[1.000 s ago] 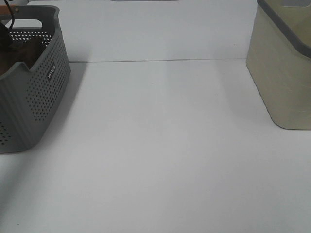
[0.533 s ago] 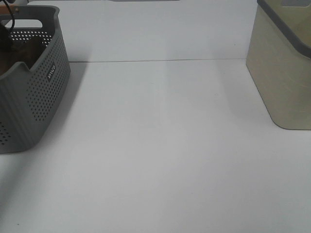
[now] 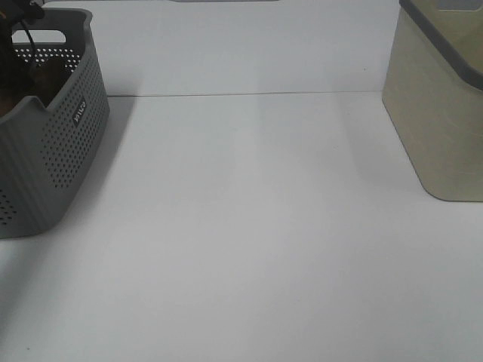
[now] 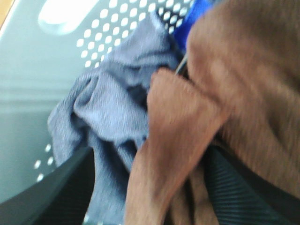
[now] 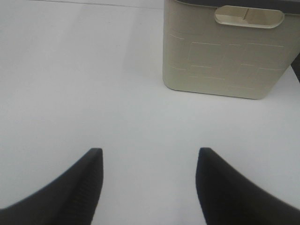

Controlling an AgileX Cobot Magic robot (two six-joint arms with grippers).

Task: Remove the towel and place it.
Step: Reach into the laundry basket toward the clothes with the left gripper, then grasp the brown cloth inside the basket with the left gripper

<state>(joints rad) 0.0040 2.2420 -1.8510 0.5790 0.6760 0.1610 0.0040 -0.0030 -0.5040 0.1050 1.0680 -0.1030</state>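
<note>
The brown plush towel [image 4: 243, 93] lies bunched in the grey perforated basket [image 3: 68, 143] at the table's left; a dark brown patch of the towel [image 3: 39, 78] shows over the rim. My left gripper [image 4: 150, 197] is down inside the basket and open, its black fingers [image 4: 61, 197] on either side of a hanging fold of the towel. A grey-blue garment [image 4: 103, 117] lies against the towel. My right gripper [image 5: 147, 187] is open and empty, high over bare table. Neither gripper shows in the exterior high view.
A tall beige bin [image 3: 441, 105] with a grey rim stands at the table's right; the right wrist view shows this bin [image 5: 222, 51] beyond the open fingers. A bright blue item [image 4: 192, 18] lies in the basket behind the towel. White table [image 3: 249, 226] spans between basket and bin.
The left arm's black cable at the basket's far corner has shifted slightly. The basket, the bin and the table look the same.
</note>
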